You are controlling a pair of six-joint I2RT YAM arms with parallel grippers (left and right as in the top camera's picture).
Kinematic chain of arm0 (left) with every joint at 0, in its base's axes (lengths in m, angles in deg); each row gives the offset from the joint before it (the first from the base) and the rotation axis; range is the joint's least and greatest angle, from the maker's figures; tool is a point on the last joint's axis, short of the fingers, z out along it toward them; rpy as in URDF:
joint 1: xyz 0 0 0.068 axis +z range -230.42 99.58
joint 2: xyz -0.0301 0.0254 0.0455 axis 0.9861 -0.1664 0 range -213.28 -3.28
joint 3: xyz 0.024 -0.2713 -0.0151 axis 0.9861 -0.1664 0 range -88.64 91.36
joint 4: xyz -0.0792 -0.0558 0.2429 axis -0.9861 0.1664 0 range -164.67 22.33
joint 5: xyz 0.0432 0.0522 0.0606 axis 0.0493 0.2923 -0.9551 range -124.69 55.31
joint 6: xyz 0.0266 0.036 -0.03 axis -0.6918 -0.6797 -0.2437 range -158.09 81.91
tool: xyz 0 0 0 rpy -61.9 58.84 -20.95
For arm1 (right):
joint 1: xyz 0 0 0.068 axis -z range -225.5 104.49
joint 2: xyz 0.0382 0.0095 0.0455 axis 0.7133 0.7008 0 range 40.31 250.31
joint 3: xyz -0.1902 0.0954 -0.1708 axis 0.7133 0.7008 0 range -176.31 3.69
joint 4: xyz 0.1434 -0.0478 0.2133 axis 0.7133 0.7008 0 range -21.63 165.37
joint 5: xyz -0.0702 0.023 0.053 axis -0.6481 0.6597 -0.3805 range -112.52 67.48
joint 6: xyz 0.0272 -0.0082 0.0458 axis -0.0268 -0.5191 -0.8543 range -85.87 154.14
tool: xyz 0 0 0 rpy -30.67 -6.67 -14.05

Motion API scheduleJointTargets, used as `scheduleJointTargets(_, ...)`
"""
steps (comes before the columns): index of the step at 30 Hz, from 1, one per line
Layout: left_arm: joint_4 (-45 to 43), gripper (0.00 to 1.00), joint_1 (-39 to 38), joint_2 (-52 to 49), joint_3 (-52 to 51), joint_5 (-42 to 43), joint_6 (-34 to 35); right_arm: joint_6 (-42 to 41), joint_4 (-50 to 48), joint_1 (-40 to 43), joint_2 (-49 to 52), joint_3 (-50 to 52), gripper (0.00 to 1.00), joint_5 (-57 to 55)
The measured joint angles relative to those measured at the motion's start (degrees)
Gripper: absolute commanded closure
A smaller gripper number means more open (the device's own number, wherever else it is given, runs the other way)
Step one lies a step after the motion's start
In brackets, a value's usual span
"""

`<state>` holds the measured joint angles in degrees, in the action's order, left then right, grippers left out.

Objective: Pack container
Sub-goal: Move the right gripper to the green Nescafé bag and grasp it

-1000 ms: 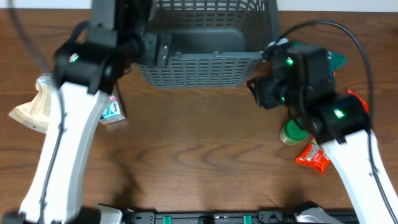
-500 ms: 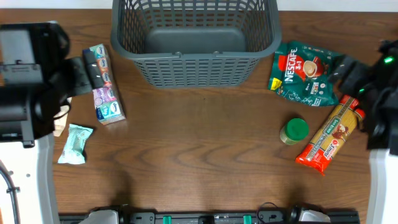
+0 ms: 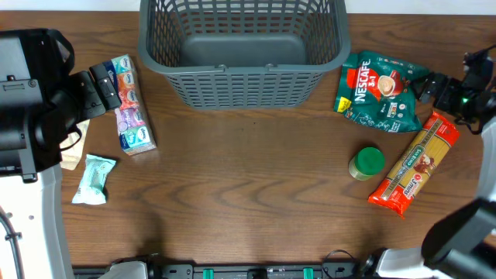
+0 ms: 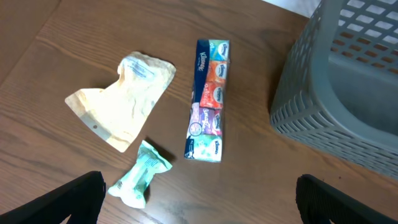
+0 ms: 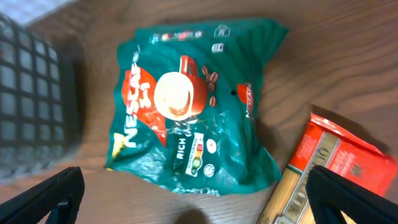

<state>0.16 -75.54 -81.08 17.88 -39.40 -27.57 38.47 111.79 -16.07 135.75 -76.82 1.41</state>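
Both jaws withdrawn from container point(image 3: 248, 87); now wide, empty, well apart either side.

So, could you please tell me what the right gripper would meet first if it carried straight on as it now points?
Most likely the green Nescafé packet, lying on the table, centred ahead of the open right gripper, though depth is unclear.

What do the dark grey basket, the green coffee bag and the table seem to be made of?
The large dark grey slotted basket looks like matt moulded plastic: even lattice walls, thick rounded rim. The green Nescafé coffee pouch seems thin printed plastic film or foil: it wrinkles. The brown table shows wood grain, slightly shiny; solid wood or laminate, I cannot tell.
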Motion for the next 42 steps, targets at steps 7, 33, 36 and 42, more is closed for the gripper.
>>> scheduleJointTargets(7, 0.9, 0.01, 0.0, 0.0, 0.0, 0.0, 0.0, 4.7, -1.8, 0.0, 7.8, 0.0, 0.01, 1.7)
scheduleJointTargets(33, 1.5, 0.01, 0.0, 0.0, 0.0, 0.0, 0.0, 5.4, -13.6, -0.2, 25.3, -0.4, 0.14, 3.1)
scheduleJointTargets(36, 1.5, 0.01, 0.0, 0.0, 0.0, 0.0, 0.0, 5.4, -13.7, -0.9, 26.3, -0.9, 0.42, 4.8)
scheduleJointTargets(42, 1.5, 0.01, 0.0, 0.0, 0.0, 0.0, 0.0, 4.9, -14.4, -2.9, 26.7, -1.6, 0.87, 6.5)
